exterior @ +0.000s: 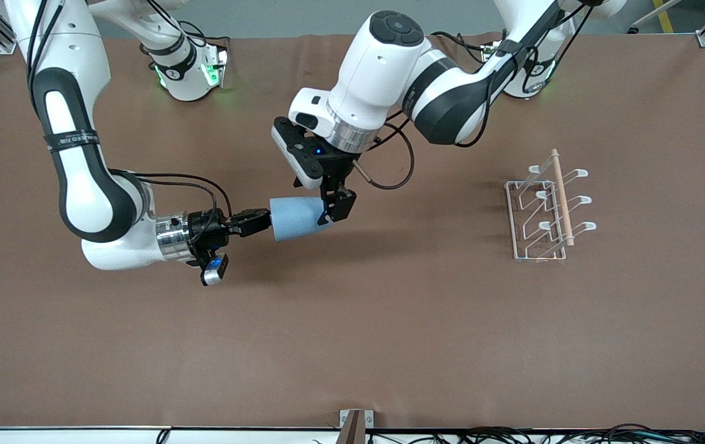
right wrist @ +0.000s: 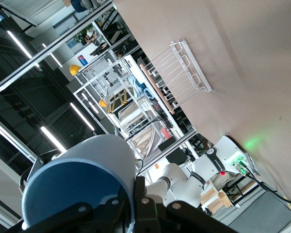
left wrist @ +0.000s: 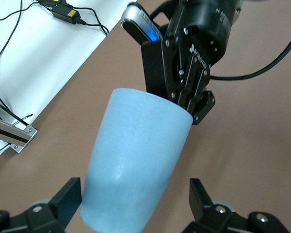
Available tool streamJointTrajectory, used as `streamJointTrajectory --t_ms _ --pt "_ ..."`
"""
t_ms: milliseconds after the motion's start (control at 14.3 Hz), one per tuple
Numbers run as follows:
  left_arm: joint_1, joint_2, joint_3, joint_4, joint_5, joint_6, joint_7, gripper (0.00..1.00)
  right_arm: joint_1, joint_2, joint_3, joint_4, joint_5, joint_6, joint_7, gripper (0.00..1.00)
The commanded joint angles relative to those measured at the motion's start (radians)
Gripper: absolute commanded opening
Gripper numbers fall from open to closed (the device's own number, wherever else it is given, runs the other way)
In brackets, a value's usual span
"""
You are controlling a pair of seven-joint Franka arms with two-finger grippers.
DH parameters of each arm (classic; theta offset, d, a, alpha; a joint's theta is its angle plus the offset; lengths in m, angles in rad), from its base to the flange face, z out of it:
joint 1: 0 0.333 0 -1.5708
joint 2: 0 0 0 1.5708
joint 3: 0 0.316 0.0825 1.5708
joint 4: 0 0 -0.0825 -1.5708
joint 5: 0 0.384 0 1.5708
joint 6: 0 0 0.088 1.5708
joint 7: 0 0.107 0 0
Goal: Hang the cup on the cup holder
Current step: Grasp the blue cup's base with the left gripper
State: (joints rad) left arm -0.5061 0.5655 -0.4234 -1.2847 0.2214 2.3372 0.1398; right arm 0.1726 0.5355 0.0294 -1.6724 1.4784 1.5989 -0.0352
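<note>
The light blue cup [exterior: 296, 217] hangs sideways in the air over the middle of the table. My right gripper [exterior: 263, 219] is shut on its rim, one finger inside and one outside, as the right wrist view [right wrist: 136, 204] shows on the cup [right wrist: 82, 184]. My left gripper [exterior: 333, 209] comes down from above around the cup's base end. In the left wrist view its fingers [left wrist: 136, 204] straddle the cup [left wrist: 136, 160] and stand open, with a gap on one side. The white wire cup holder [exterior: 546, 209] with its wooden rod stands toward the left arm's end.
The brown table mat [exterior: 352, 339] stretches around. The cup holder also shows in the right wrist view [right wrist: 179, 73]. A small bracket [exterior: 355, 425] sits at the table edge nearest the front camera.
</note>
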Motion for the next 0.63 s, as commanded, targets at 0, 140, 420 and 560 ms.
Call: streamJointTrajectory --t_ms 0,140,420,560 --pt "-0.017 0.045 0.011 0.031 0.042 0.051 0.014 0.95 0.004 0.001 -0.003 0.002 0.014 -0.011 0.014 0.03" --pt "-0.023 0.06 0.012 0.031 0.065 0.068 0.018 0.82 0.004 0.001 -0.003 0.002 0.013 -0.011 0.012 0.03" --pt "-0.023 0.063 0.012 0.028 0.087 0.07 0.018 0.14 0.005 0.001 -0.005 0.0 0.011 -0.011 0.012 0.04" --pt "-0.02 0.06 0.012 0.025 0.091 0.054 0.02 0.06 0.002 0.001 -0.005 0.0 -0.006 -0.011 0.014 0.23"
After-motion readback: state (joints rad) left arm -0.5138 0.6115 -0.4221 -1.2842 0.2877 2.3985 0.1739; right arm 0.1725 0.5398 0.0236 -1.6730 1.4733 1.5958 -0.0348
